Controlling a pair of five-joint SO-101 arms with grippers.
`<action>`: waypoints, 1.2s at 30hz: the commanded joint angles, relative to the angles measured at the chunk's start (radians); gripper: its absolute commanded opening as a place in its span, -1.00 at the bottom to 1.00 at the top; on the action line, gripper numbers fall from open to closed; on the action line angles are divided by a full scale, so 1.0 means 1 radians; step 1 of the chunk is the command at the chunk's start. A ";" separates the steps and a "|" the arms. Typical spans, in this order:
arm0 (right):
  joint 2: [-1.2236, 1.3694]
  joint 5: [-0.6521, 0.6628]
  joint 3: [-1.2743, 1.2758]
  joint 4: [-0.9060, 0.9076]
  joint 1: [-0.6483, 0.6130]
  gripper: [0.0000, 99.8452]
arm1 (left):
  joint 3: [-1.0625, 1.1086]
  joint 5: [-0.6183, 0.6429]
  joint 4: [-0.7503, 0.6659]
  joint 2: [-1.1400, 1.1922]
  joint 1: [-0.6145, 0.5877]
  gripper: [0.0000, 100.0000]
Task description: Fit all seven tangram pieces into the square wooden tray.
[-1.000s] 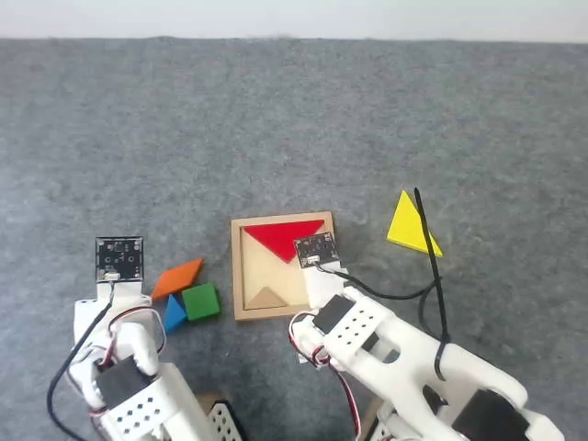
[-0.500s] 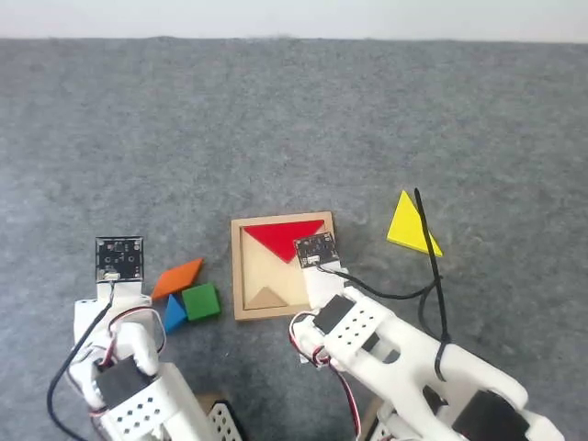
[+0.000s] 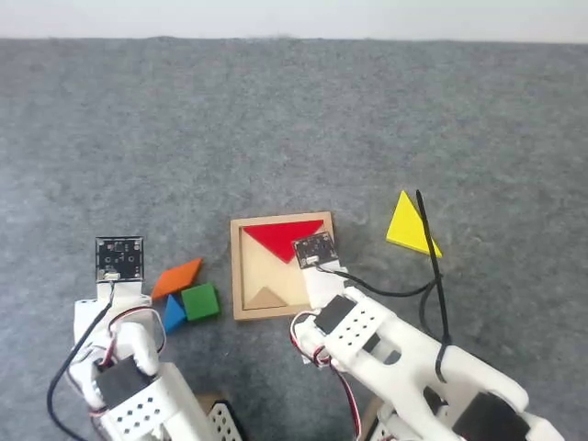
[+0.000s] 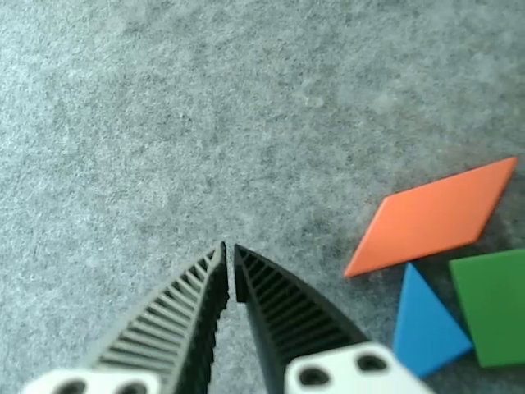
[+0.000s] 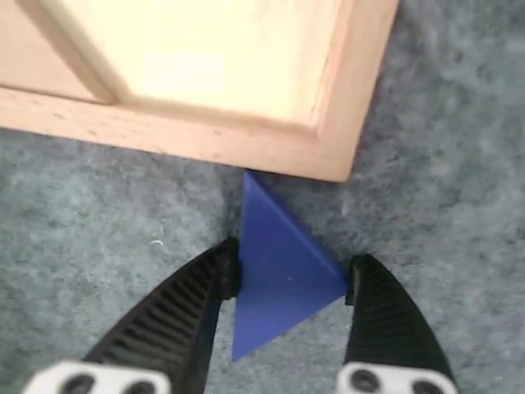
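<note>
From the high view, I see the square wooden tray sitting mid-table on the grey carpet-like mat. A large red triangle lies inside it along the far edge. A small tan wooden triangle sits in the corner nearest the left arm. A yellow triangle lies on the mat, well apart from the tray on its right. On the tray's left, 3 pieces cluster close together: an orange parallelogram, a green square and a light blue triangle.

My right wrist view gives the close detail. The right gripper has its 2 fingers clamped on a dark blue triangle. That piece lies flat on the mat with 1 point touching the outside of the tray's rim near a corner.

My left wrist view shows the left gripper with its fingers pressed together over bare mat, near the orange parallelogram.
</note>
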 commanded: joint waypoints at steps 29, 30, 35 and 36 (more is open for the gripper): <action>0.022 -0.126 -0.591 0.573 0.018 -0.78 | -0.005 -0.009 -0.014 -0.023 -0.002 -0.97; 0.022 -0.138 -0.603 0.585 0.018 -0.78 | -0.005 -0.009 -0.014 -0.023 -0.002 -0.97; 0.022 -0.221 -0.652 0.591 0.018 -0.78 | -0.005 -0.009 -0.014 -0.023 -0.002 -0.97; 0.025 -0.244 -0.666 0.590 0.018 -0.78 | -0.005 -0.009 -0.014 -0.023 -0.002 -0.97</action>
